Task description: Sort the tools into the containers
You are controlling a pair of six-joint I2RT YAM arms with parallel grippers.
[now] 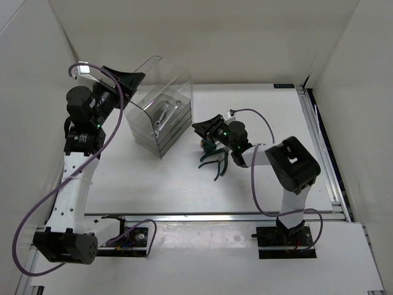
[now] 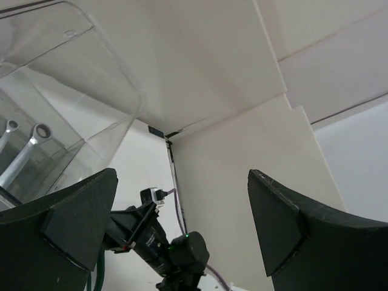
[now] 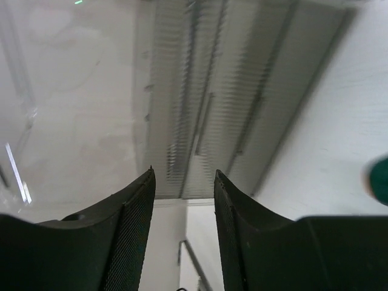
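Enclosing white walls [image 1: 215, 37] around white table [image 1: 153, 184]

Drawers [image 3: 242, 91] look blurred; green tool [image 3: 381, 180] is cropped.

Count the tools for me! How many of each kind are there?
Wrenches: 2
Pliers: 2
Green screwdriver: 1, partly hidden
Total: 5 tools
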